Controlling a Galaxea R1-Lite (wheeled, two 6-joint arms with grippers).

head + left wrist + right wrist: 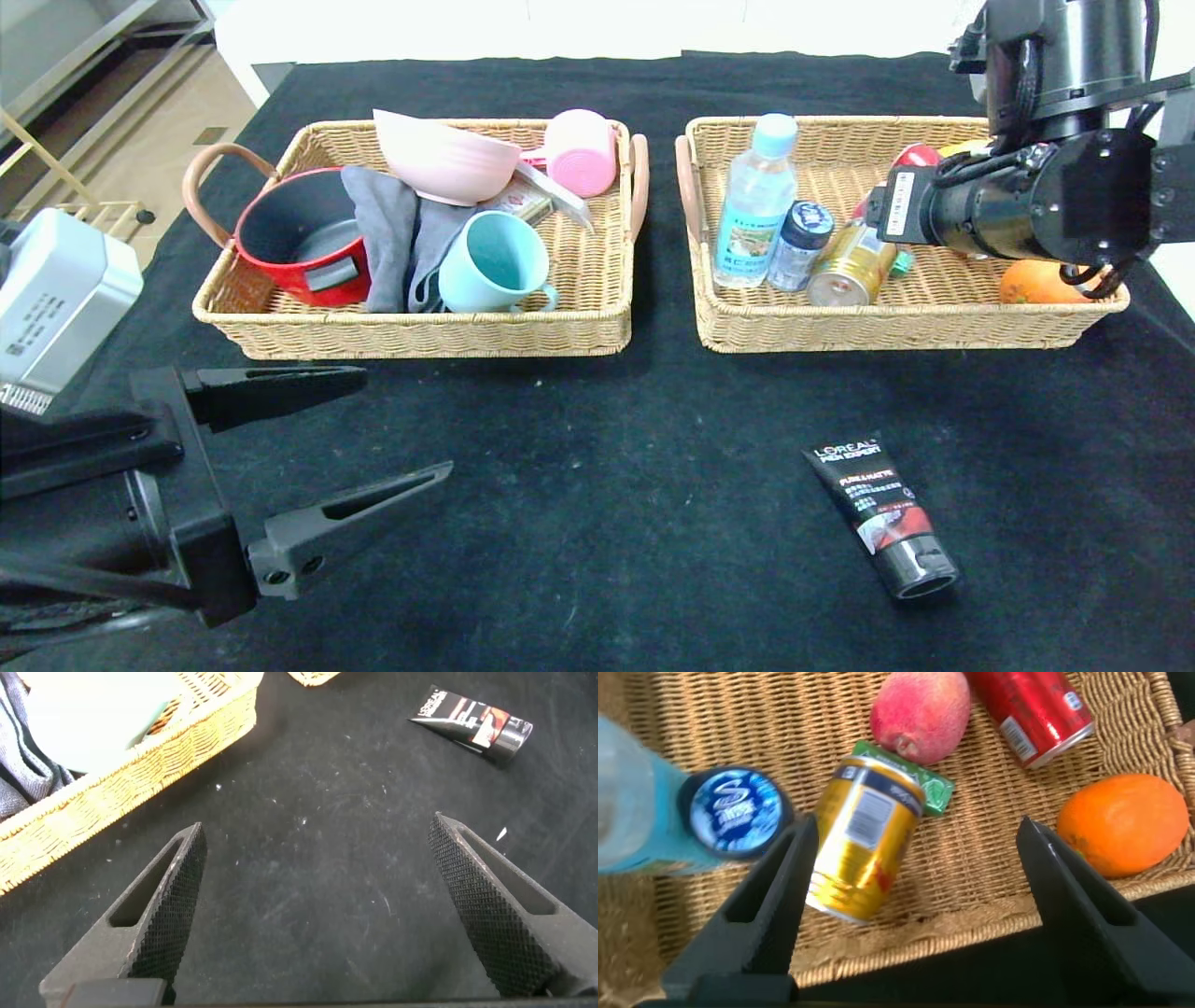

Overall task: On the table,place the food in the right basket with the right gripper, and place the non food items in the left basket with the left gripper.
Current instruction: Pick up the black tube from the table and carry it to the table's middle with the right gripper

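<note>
My left gripper (373, 429) hovers low over the near left of the black-cloth table (597, 523), its textured fingers (159, 915) spread wide with nothing between them. The L'Oreal tube (882, 516) is the one item left on the cloth: it lies flat, well apart from my left gripper, off toward the robot's right and in front of the right basket (896, 327). Its long axis runs diagonally, flat crimped end toward the baskets, round black cap toward me. It's nearer my right arm, and though as non-food it belongs to the left hand, I judge the next move as a reach with the right. The tube looks like soft glossy plastic with a red band; it would squash if pinched hard. Farther back, the left basket (411, 331) is coarse tan wicker and holds a red pot, grey towel (392, 243), teal mug, pale pink bowl (443, 159) and pink ribbed cup. My right gripper (906, 905) hangs over the right basket, fingers apart and empty, straddling the gold can (864, 840) that lies on its side beside the blue-lidded jar (800, 245) and upright water bottle (754, 205), with an orange, a peach and a red can nearby.
</note>
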